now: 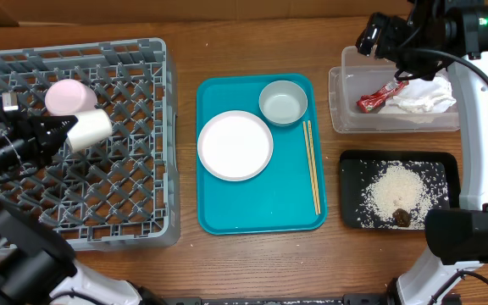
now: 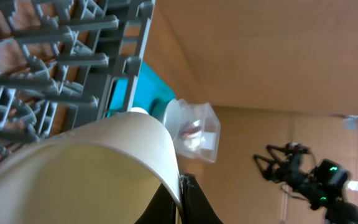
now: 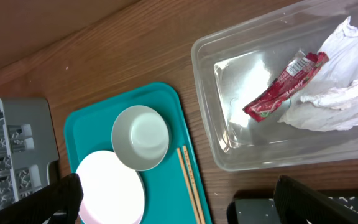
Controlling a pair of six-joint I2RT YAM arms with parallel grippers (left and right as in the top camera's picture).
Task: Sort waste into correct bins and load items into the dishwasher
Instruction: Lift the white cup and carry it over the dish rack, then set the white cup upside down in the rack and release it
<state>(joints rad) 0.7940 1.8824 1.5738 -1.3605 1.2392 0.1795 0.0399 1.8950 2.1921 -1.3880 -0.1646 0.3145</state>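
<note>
My left gripper (image 1: 58, 133) is shut on the rim of a white cup (image 1: 90, 130), held on its side over the grey dish rack (image 1: 134, 203). The left wrist view shows the cup wall (image 2: 92, 168) pinched between the fingers (image 2: 182, 202). A pink cup (image 1: 68, 96) lies in the rack beside it. My right gripper (image 1: 378, 38) is open and empty, high above the clear tub (image 1: 339, 110), which holds the red wrapper (image 1: 381, 96) and white napkin (image 1: 424, 96). The black tray (image 1: 352, 169) holds rice (image 1: 396, 191) and a brown lump (image 1: 402, 218).
The teal tray (image 1: 261, 212) in the middle carries a white plate (image 1: 235, 145), a pale bowl (image 1: 283, 102) and chopsticks (image 1: 312, 165). The right wrist view shows the bowl (image 3: 140, 137), plate (image 3: 110, 193), chopsticks (image 3: 190, 180), wrapper (image 3: 283, 84) and tub (image 3: 207, 93).
</note>
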